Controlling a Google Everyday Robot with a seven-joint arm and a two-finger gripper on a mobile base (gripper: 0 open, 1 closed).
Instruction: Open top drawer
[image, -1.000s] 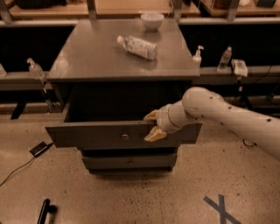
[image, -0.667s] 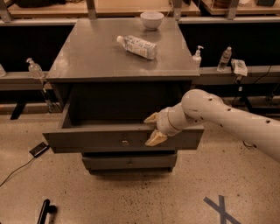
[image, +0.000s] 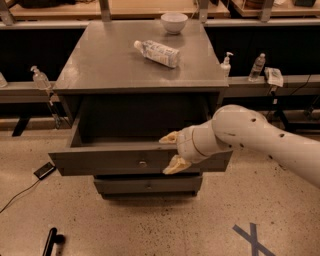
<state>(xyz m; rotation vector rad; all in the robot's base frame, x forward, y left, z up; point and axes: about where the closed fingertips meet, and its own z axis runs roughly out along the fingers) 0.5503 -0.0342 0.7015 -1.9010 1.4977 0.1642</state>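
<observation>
At the top drawer (image: 100, 162) front rim with the claw (image: 171, 152) half-spread, I'm risking a shallow pinch slipping off beside the knob (image: 143, 163).

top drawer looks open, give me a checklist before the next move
1. Top drawer pulled well out: ok.
2. Pincer at the drawer's front, right of the knob: ok.
3. Pincer's hold on the front: cannot tell.
4. Bottle lying on the cabinet top, clear of its edges: ok.
5. Bowl upright at the back: ok.
</observation>
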